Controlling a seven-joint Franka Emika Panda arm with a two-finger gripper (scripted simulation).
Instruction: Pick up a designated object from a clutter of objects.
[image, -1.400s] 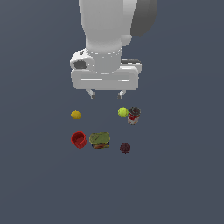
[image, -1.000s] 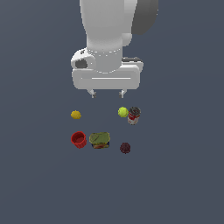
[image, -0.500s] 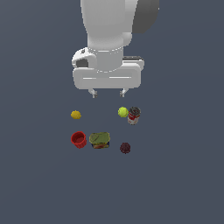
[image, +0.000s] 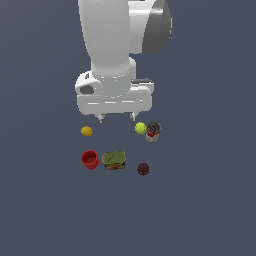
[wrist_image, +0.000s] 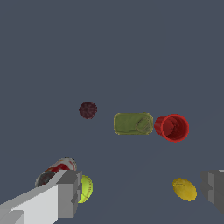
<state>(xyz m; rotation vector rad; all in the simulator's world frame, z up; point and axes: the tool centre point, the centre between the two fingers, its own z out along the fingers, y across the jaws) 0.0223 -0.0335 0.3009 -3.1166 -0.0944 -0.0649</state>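
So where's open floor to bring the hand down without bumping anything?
Bare patch: between lemon and yellow-green ball, above the green block. Crowded: red cup beside the block; ball touching the can. Maroon ball sits apart.

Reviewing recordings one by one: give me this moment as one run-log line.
phase: pre-grasp | gripper: open, holding nothing, above clutter | red cup: on surface, beside green block

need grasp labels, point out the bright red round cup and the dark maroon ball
bright red round cup (image: 90, 159), exterior view, on its outer wall
dark maroon ball (wrist_image: 88, 110), wrist view, centre of its bumpy surface
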